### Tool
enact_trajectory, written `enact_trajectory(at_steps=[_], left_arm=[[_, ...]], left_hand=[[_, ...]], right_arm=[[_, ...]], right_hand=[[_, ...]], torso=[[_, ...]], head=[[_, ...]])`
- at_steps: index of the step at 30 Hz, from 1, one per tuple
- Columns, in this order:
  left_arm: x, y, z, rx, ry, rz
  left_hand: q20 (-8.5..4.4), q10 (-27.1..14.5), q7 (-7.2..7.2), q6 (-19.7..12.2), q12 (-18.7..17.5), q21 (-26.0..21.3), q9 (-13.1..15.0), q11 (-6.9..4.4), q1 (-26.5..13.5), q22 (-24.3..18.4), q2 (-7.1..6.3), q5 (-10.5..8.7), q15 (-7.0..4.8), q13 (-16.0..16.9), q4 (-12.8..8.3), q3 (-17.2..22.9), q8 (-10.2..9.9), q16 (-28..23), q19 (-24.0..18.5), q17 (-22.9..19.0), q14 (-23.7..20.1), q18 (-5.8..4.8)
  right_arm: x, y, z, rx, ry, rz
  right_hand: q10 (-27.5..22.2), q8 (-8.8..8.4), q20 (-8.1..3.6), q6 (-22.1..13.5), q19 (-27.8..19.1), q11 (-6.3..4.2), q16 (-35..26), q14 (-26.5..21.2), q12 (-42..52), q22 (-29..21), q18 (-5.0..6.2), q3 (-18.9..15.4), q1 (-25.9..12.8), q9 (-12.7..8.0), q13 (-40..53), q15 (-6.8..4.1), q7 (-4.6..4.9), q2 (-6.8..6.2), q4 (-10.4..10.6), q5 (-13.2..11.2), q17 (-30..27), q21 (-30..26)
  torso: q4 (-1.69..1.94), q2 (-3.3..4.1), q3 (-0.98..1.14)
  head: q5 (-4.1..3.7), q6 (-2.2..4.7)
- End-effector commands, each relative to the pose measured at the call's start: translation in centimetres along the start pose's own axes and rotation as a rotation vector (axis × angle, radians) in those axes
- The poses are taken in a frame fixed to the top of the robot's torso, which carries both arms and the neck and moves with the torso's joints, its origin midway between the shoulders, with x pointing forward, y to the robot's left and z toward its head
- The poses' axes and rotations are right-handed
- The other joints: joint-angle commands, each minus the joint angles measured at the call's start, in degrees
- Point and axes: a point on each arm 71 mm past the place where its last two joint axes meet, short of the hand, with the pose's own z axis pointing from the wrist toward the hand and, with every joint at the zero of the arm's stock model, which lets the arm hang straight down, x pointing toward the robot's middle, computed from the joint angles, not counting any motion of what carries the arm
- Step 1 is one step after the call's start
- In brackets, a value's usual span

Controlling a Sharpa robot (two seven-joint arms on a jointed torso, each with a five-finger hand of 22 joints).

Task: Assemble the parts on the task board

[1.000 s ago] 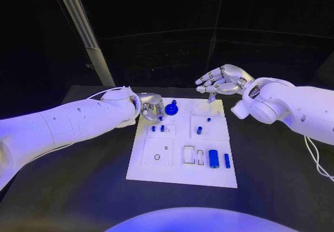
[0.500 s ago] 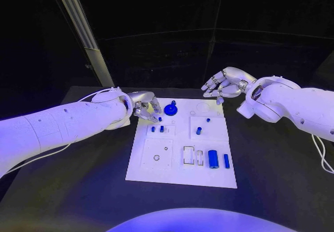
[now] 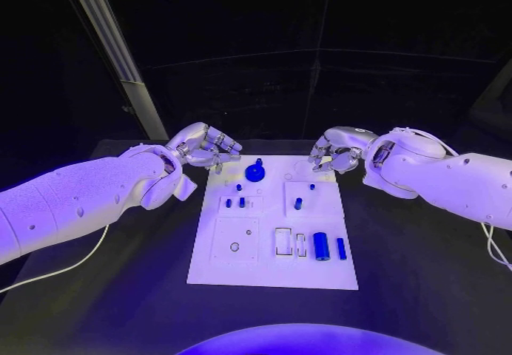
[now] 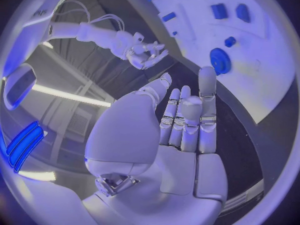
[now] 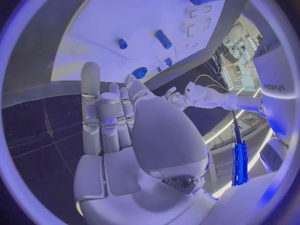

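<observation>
The white task board (image 3: pixel 272 262) lies in the middle of the black table. On it stand a round blue disc with a knob (image 3: pixel 255 174), several small blue pegs (image 3: pixel 241 201) and, near its right edge, a thick blue cylinder (image 3: pixel 321 245) beside a slim one (image 3: pixel 340 248). My left hand (image 3: pixel 203 148) hovers just off the board's far left corner, its fingers partly bent and holding nothing in the left wrist view (image 4: pixel 181 130). My right hand (image 3: pixel 333 154) hangs over the far right corner, palm bare in the right wrist view (image 5: pixel 125 125). The board (image 5: pixel 125 20) and disc (image 4: pixel 219 60) lie beyond the fingertips.
A pale slanted post (image 3: pixel 118 66) rises behind the table's far left. Bare black tabletop (image 3: pixel 118 296) lies on both sides of the board and in front of it. Rectangular recesses (image 3: pixel 283 242) sit in the board's near half.
My left hand has drawn back from beside the blue disc to off the far left corner. My right hand has come down toward the board's far right corner.
</observation>
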Motion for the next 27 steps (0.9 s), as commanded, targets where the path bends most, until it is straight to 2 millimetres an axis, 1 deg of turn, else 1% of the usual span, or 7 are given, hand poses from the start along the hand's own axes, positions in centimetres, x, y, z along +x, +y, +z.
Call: enact_trajectory(at_steps=[1, 5, 6, 8, 12, 16, 27], left_arm=[[-0.5, -0.3, -0.3, 0.036, -0.112, -0.368], [-0.3, -0.5, -0.8, 0.041, -0.118, -0.450], [-0.3, -0.5, -0.9, 0.042, -0.118, -0.461], [-0.2, -0.5, -1.0, 0.045, -0.119, -0.479], [-0.3, -0.6, -1.2, 0.047, -0.122, -0.494], [-0.4, -0.5, -1.3, 0.046, -0.127, -0.497], [-0.6, -0.3, -1.4, 0.041, -0.136, -0.495]], left_hand=[[-0.12, 1.05, -0.09, 0.44, 0.97, -0.87, 0.00, -0.21, 0.13, -0.54, 0.65, 0.14, -0.16, 0.11, 0.06, 0.52, 0.33, -1.37, -0.60, -2.39, -1.42, 0.37], [-0.27, 1.82, -0.25, 1.00, 1.77, -1.53, 0.08, -0.45, 0.16, -0.95, 0.76, 0.15, -0.30, 0.15, 0.06, 0.94, 0.66, -2.26, -0.90, -3.97, -2.36, 0.37], [-0.27, 1.82, -0.25, 1.01, 1.78, -1.53, 0.08, -0.45, 0.16, -0.95, 0.76, 0.15, -0.30, 0.15, 0.06, 0.94, 0.67, -2.26, -0.90, -3.99, -2.37, 0.37], [-0.32, 2.04, -0.31, 1.22, 2.05, -1.77, 0.11, -0.53, 0.05, -1.10, 0.70, 0.13, -0.35, 0.16, 0.09, 1.01, 0.81, -2.53, -0.96, -4.51, -2.65, 0.37], [-0.37, 2.20, -0.42, 1.56, 2.32, -2.03, 0.16, -0.61, -0.09, -1.28, 0.63, 0.12, -0.40, 0.14, 0.14, 1.05, 1.03, -2.82, -1.02, -5.07, -2.96, 0.36], [-0.39, 2.25, -0.46, 1.66, 2.42, -2.12, 0.17, -0.64, -0.10, -1.34, 0.61, 0.13, -0.42, 0.14, 0.13, 1.08, 1.10, -2.97, -1.04, -5.37, -3.10, 0.36], [-0.42, 2.29, -0.51, 1.81, 2.55, -2.27, 0.19, -0.69, -0.10, -1.44, 0.58, 0.13, -0.46, 0.13, 0.10, 1.12, 1.21, -3.25, -1.07, -5.91, -3.35, 0.36]], right_arm=[[0.3, 0.2, 0.0, 0.012, 0.002, -0.171], [1.1, 0.4, 0.0, 0.013, 0.020, -0.202], [1.2, 0.4, 0.0, 0.014, 0.026, -0.208], [1.6, 0.5, 0.0, 0.013, 0.039, -0.218], [2.1, 0.7, 0.0, 0.008, 0.060, -0.228], [2.4, 1.0, -0.1, 0.001, 0.074, -0.231], [2.9, 1.4, -0.1, -0.017, 0.110, -0.231]], right_hand=[[0.07, -0.64, 0.20, 0.37, 0.16, 0.53, 0.78, 1.48, -0.90, 0.94, -0.57, 0.61, -0.16, -0.10, -0.52, 0.17, 0.19, -0.72, 0.04, -0.39, 0.67, 0.84], [-0.13, -1.42, 0.36, 0.18, -0.04, 0.72, 1.68, 1.42, -2.13, 2.13, -0.66, 1.32, -0.40, -0.10, -1.22, 0.30, 0.31, -1.34, 0.03, -0.49, 1.40, 1.99], [-0.19, -1.59, 0.39, 0.14, -0.08, 0.76, 1.89, 1.41, -2.39, 2.41, -0.68, 1.46, -0.46, -0.10, -1.36, 0.33, 0.34, -1.49, 0.03, -0.51, 1.56, 2.25], [-0.27, -1.93, 0.45, 0.05, -0.19, 0.82, 2.33, 1.41, -2.86, 2.90, -0.70, 1.79, -0.53, -0.09, -1.61, 0.36, 0.37, -1.76, -0.02, -0.54, 1.93, 2.72], [-0.31, -2.43, 0.52, 0.01, -0.14, 0.88, 3.51, 1.50, -3.59, 4.50, -0.86, 2.38, -0.70, -0.07, -1.85, 0.38, 0.38, -2.19, -0.12, -0.58, 3.01, 4.08], [-0.06, -2.76, 0.57, 0.21, -0.10, 0.89, 4.51, 1.58, -4.07, 5.91, -1.00, 3.01, -0.88, -0.03, -1.90, 0.42, 0.38, -2.42, -0.17, -0.55, 3.88, 5.31], [0.88, -3.21, 0.62, 1.03, 0.16, 0.81, 6.87, 1.80, -4.83, 9.34, -1.36, 4.64, -1.16, 0.04, -1.89, 0.42, 0.32, -2.75, -0.37, -0.42, 5.98, 8.21]], torso=[[0.04, 0.03, -0.07], [-0.01, 0.06, -0.06], [0.02, 0.05, -0.08], [0.04, 0.07, -0.05], [-0.01, 0.09, -0.09], [-0.08, 0.13, -0.03], [-0.02, 0.14, -0.01]], head=[[-0.51, 0.17], [-0.86, 0.44], [-0.97, 0.43], [-1.07, 0.39], [-1.00, 0.36], [-0.86, 0.30], [-1.09, 0.12]])
